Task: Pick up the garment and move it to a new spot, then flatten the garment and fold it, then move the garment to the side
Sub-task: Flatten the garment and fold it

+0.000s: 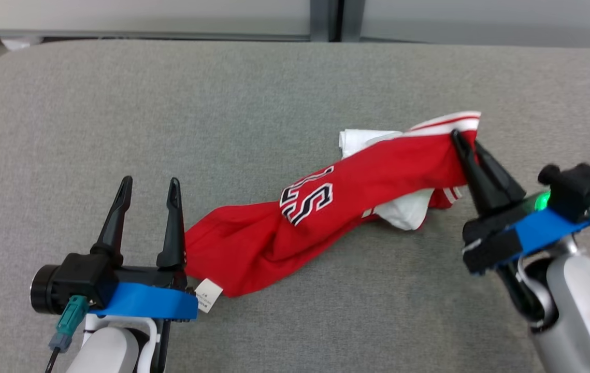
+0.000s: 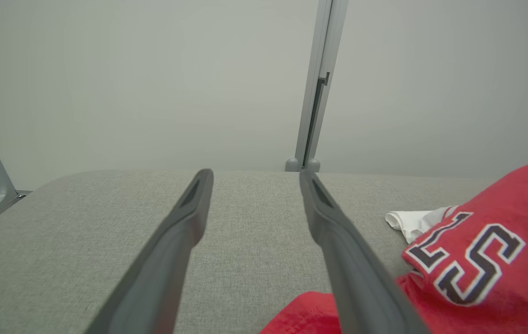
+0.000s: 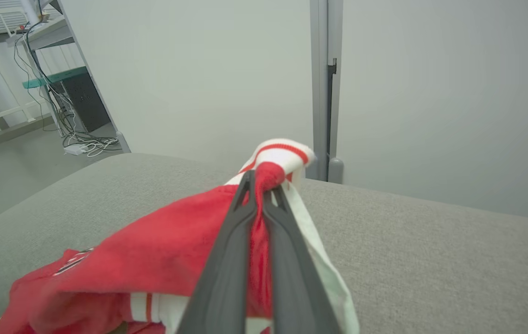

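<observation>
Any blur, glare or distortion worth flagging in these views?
Head view: soft even light, sharp, faint shadow under the garment. Left wrist view: the left hand blurs toward the lens; the post leans. Right wrist view: sharp, no glare.

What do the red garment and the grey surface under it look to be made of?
The garment looks like soft knit jersey, perhaps cotton or a blend: matte, bunching and creasing loosely. The grey surface looks like woven upholstery cloth: matte, heathered, with a fine weave grain.
</observation>
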Available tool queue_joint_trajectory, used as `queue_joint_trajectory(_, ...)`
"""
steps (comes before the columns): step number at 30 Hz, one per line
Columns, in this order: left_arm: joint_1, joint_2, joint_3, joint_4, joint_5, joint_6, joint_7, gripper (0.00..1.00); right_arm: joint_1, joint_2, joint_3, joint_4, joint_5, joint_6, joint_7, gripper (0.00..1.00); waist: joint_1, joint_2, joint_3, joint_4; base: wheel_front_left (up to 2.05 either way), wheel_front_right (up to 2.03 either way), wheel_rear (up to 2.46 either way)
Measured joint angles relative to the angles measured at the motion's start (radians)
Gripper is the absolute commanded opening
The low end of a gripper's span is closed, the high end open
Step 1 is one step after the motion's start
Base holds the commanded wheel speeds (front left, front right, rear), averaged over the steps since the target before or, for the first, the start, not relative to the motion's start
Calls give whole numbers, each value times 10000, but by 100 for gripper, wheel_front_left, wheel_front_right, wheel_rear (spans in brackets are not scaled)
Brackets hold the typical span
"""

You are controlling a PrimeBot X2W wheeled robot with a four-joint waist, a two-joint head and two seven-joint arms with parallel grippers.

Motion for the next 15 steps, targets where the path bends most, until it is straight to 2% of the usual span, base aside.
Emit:
queue_joint_trajectory(7,-438,-211,-102,251,105,-184,-73,100,-1615,-128,-130,2585,265,0,-453,0,1,0,640,399,0,0,0)
queue_joint_trajectory(8,-460,-232,-100,286,115,-188,-86,100,-1784,-121,-115,2936,322,0,-502,22,1,1,700,443,0,0,0)
queue_joint_trajectory(9,-473,-255,-98,326,121,-198,-104,100,-1918,-111,-92,3273,360,0,-537,49,1,1,747,477,0,0,0)
queue_joint_trajectory(10,-475,-272,-96,376,138,-199,-105,100,-2006,-111,-54,3553,364,0,-652,100,1,2,771,495,0,0,0)
queue_joint_trajectory(15,-478,-291,-38,581,238,-234,-121,100,-2114,-178,-36,4096,151,0,-1540,100,0,0,611,395,0,0,0)
